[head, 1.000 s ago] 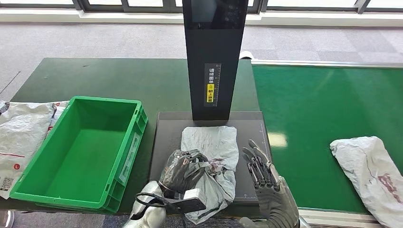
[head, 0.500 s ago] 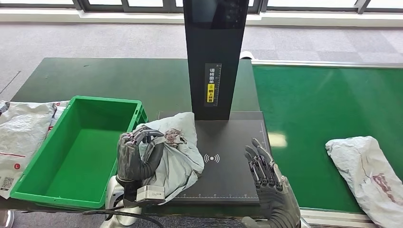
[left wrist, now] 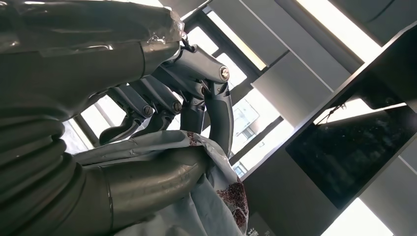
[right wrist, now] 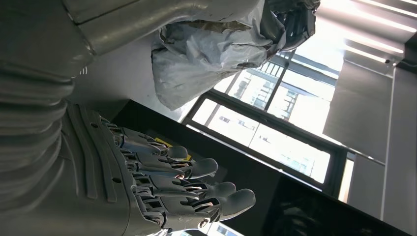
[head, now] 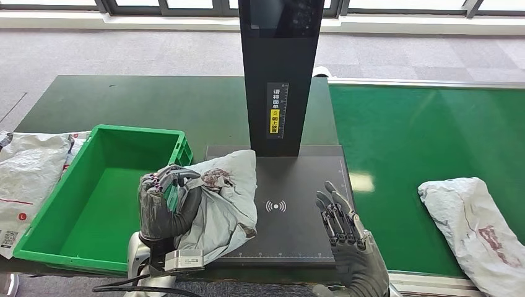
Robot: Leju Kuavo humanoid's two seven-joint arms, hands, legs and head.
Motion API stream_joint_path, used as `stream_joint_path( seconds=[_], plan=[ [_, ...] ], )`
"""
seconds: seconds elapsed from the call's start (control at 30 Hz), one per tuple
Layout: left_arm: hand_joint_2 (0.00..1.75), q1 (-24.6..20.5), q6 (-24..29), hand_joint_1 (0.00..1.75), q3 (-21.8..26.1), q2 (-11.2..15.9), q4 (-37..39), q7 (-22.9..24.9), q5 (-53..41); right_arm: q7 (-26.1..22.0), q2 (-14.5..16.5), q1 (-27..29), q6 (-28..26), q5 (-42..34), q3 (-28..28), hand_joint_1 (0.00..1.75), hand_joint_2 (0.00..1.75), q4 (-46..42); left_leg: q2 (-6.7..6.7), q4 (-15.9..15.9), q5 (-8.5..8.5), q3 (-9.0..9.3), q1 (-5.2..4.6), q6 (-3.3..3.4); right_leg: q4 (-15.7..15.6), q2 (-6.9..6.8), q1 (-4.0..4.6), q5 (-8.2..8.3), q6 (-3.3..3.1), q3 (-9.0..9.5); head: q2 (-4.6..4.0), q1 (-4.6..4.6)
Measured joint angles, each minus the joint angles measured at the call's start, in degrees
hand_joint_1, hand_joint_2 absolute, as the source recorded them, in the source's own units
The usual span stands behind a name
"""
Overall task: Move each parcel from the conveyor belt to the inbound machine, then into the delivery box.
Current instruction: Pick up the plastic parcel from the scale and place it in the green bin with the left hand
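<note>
Left robot hand: I see the left robot hand (head: 164, 207) closed around a crumpled grey plastic mailer parcel with dark red print (head: 224, 192); fingers curl over the bag's left end, thumb under it. The left wrist view shows the same hold, film bunched between thumb and fingers (left wrist: 216, 105).
Held parcel: off the black scanner plate of the inbound machine (head: 303, 232) on its left side, at the plate's left edge, right beside the right rim of the green plastic delivery box (head: 74, 232). Its right part hangs over the plate; I can't tell if it touches.
Right robot hand: the right robot hand (head: 342, 226) holds nothing, fingers straight and slightly spread, over the plate's right front corner, well apart from the held parcel. The right wrist view shows its fingers (right wrist: 196, 169) extended, the parcel (right wrist: 211, 49) beyond.
Inbound machine: black upright column with a yellow label (head: 280, 74) behind the plate.
Conveyor: second grey mailer parcel (head: 477, 226) lying on the green conveyor belt (head: 408, 136), right of the plate.
Bench: dark green bench (head: 155, 102) carries box and machine; more grey mailers (head: 31, 170) left of the box.
</note>
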Motion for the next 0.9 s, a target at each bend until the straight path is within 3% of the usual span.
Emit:
stream_joint_path(
  seconds=[0.53, 0.63, 0.77, 0.9],
  plan=[
    [1.75, -1.8, 1.2, 1.75, 1.4, 1.4, -4.4, -0.6, 3.5, 0.0, -0.1, -0.9, -0.1, -0.4, 0.2, 0.0, 1.75, 0.3, 0.0, 0.0, 0.02, 0.0, 0.0, -0.03, 0.0, 0.0, 0.02, 0.01, -0.01, 0.0, 0.0, 0.0],
    [1.75, -4.8, 4.1, 1.75, 5.1, 2.7, -6.3, 2.0, 6.1, 0.0, -0.1, -1.2, -0.3, -0.9, 0.4, 0.0, 1.75, 0.5, 0.0, 0.0, 0.06, 0.01, 0.01, -0.07, 0.0, 0.01, 0.03, 0.02, -0.03, 0.01, 0.0, 0.0],
    [1.75, -7.4, 6.7, 1.75, 13.4, 5.1, -7.4, 5.0, 14.8, 0.0, -0.2, -1.4, -0.4, -1.0, 0.4, 0.0, 1.75, 0.8, 0.07, 0.0, 0.09, 0.06, 0.02, -0.12, 0.1, 0.06, 0.1, 0.03, -0.07, 0.0, 0.0, 0.0],
    [1.75, -8.2, 5.1, 1.75, 22.8, 6.6, -6.7, 3.2, 19.9, 0.0, -0.2, -1.3, -0.5, -0.8, 0.4, 0.0, 1.75, 0.9, 0.09, 0.0, 0.12, 0.05, 0.09, -0.18, 0.1, 0.07, 0.21, 0.05, -0.12, -0.05, 0.0, 0.0]
  ],
)
